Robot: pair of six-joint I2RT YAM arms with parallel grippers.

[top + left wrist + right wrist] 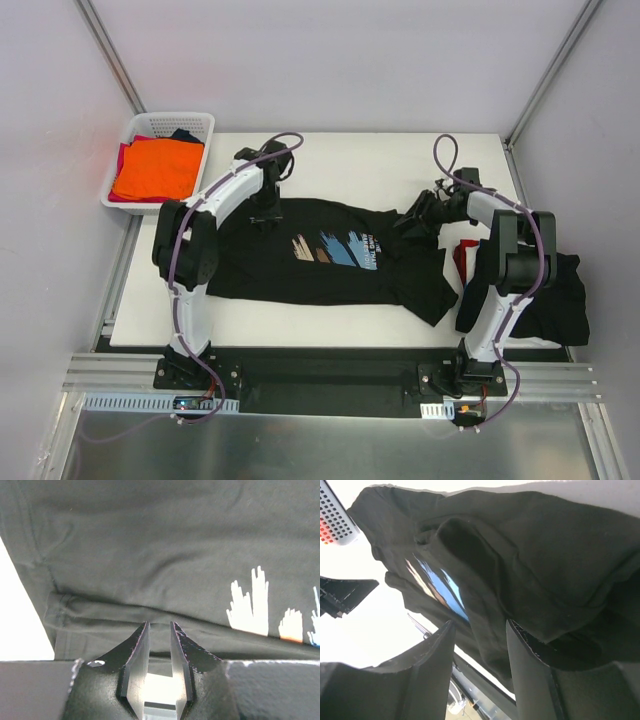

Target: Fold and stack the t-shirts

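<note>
The black printed t-shirt lies spread across the middle of the table; soft, light and limp, it will likely sag, so hem and shoulder corners suit best; the left hand is narrowed at the far-left hem, grip untellable; the right hand is released at the bunched right end.

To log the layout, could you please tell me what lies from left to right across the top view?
Basket → left fingers → shirt print → right fingers → black pile.
</note>
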